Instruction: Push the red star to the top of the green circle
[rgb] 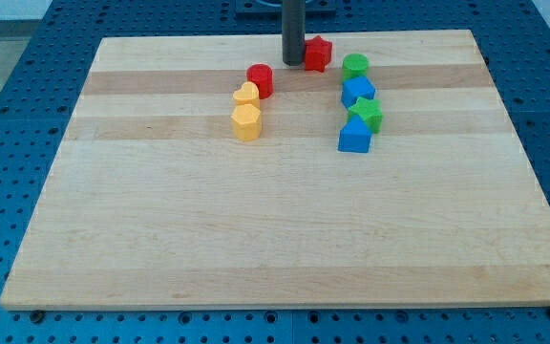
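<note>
Wooden board (pixel 285 239) fills most of the frame, lying on a blue perforated table (pixel 8 96).

My tip (pixel 293 63) is near the top centre of the frame, the dark rod dropping straight down from the upper edge. No jaws on this tool, just a bare rod; it holds nothing. The tip sits right at the left side of the red star (pixel 318 53), touching or as good as touching; I cannot tell which from this angle.

Red star: top centre of the board, close to the board's far edge. It lies just left of the green circle (pixel 355 66) and slightly higher in the frame, with a small gap between them.

Right-hand column, running downward from the green circle: a blue block (pixel 358 92), shape unclear, touching the circle's lower side; then a green star (pixel 366 114); then a blue block with a peaked top (pixel 354 136) at the bottom of the run. All four are packed close.

Left cluster, left and below my tip: a red cylinder (pixel 260 79), with a yellow heart (pixel 245 95) at its lower left and a yellow hexagon (pixel 246 122) just beneath that. This cluster is well apart from the right-hand column.
</note>
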